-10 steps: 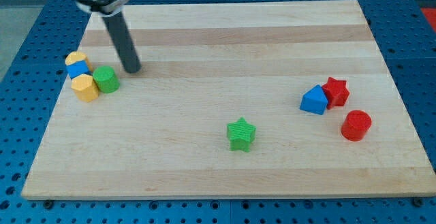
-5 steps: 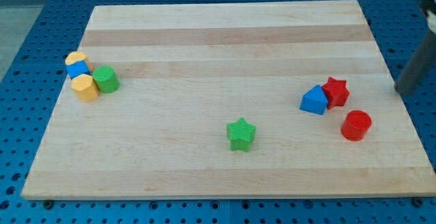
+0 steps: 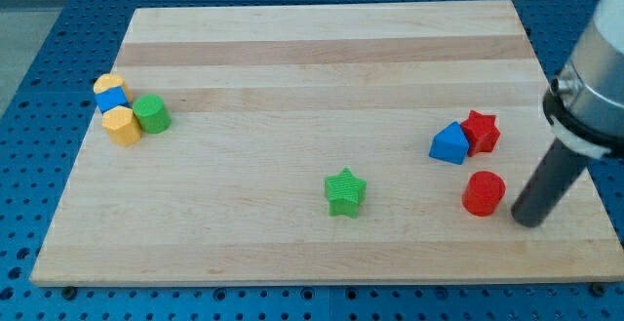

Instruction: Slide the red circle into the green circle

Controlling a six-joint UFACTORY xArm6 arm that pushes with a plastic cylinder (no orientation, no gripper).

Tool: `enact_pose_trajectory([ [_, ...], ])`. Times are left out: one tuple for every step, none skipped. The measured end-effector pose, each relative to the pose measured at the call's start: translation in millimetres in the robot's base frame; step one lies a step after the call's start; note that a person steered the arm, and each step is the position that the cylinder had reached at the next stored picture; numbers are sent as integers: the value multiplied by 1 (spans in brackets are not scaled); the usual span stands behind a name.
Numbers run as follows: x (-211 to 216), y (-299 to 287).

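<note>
The red circle (image 3: 483, 193) lies on the wooden board (image 3: 322, 67) at the view's lower right. My tip (image 3: 527, 220) stands just to its right and slightly below it, a small gap apart. The green circle (image 3: 152, 114) sits far off at the view's left, touching a yellow block (image 3: 122, 126).
A blue block (image 3: 449, 143) and a red star (image 3: 480, 131) sit touching just above the red circle. A green star (image 3: 344, 192) lies at the lower middle, between the two circles. A blue block (image 3: 112, 99) and another yellow block (image 3: 109, 84) sit by the green circle.
My tip moved from the board's right edge down to beside the red circle. The red circle slid left and slightly down. Other blocks have not moved.
</note>
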State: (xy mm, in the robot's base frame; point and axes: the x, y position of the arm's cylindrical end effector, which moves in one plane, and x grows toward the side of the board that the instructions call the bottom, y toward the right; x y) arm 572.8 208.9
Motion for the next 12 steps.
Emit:
enact_pose_trajectory([
  [-1, -20],
  [-16, -42],
  [-24, -59],
  [-27, -44],
  [-33, -6],
  [-43, -4],
  [-52, -28],
  [-52, -64],
  [-56, -91],
  [-82, -126],
  [-84, -177],
  [-85, -221],
])
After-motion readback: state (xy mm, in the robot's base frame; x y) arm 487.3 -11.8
